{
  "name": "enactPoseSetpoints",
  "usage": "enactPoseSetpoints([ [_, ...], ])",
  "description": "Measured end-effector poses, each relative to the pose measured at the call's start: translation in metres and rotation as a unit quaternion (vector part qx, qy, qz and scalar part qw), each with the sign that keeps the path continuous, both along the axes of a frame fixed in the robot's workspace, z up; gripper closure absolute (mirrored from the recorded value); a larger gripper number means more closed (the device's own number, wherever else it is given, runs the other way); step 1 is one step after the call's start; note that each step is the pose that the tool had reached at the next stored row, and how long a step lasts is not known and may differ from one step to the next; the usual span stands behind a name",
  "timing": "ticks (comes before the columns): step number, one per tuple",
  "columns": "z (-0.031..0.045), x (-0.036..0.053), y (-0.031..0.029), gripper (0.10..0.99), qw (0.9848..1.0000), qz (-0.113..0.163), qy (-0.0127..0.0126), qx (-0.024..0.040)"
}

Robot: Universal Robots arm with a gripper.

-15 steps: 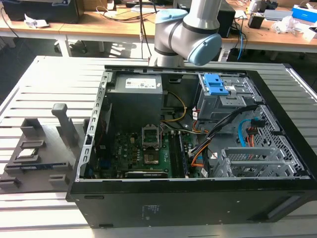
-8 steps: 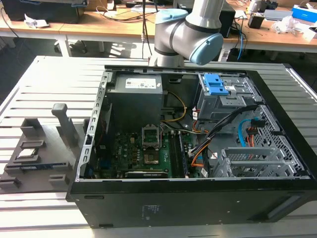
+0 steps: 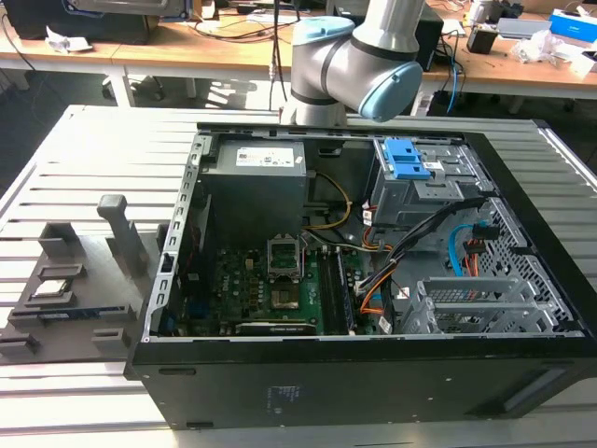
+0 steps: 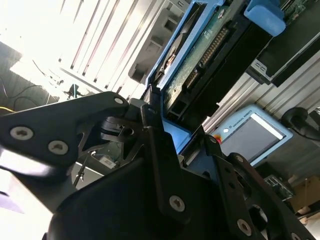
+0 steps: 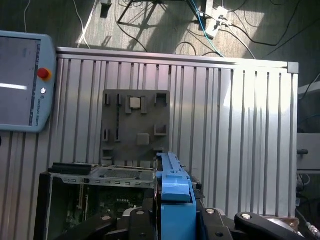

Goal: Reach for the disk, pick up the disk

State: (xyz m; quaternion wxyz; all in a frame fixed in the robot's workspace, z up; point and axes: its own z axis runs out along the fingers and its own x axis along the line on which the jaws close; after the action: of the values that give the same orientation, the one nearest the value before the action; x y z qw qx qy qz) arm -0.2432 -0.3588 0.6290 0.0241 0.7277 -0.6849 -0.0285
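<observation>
The disk (image 4: pixel 210 55) is held up in the air, well above the table. It shows a green circuit-board underside and bright blue side rails. In the first wrist view its blue rail (image 5: pixel 172 185) stands edge-on between the black fingers (image 5: pixel 137 216). My gripper (image 4: pixel 177 127) is shut on the disk's near end, one finger on each side. In the first wrist view the gripper (image 5: pixel 174 212) hangs over the open computer case (image 5: pixel 100 200), far above it.
The open black computer case (image 3: pixel 354 373) lies on the slatted aluminium table (image 3: pixel 93 140), with a blue bracket (image 3: pixel 409 159) in its drive cage. A grey fixture plate (image 3: pixel 65 280) with small parts sits beside it. A teach pendant (image 5: pixel 20 80) lies at the table's edge. The arm's base (image 3: pixel 364 65) stands behind the case.
</observation>
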Motion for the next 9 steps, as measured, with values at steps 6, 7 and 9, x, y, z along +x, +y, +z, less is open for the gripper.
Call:
enactPoseSetpoints([
  [6,-0.0085,0.0069,0.0,0.718,0.9997,0.0,0.0001,0.0253],
  [7,-0.0085,0.0077,0.0,0.718,0.9994,0.0,0.0001,0.0359],
  [9,-0.0085,0.0091,0.0,0.718,0.9984,0.0,0.0001,0.0566],
])
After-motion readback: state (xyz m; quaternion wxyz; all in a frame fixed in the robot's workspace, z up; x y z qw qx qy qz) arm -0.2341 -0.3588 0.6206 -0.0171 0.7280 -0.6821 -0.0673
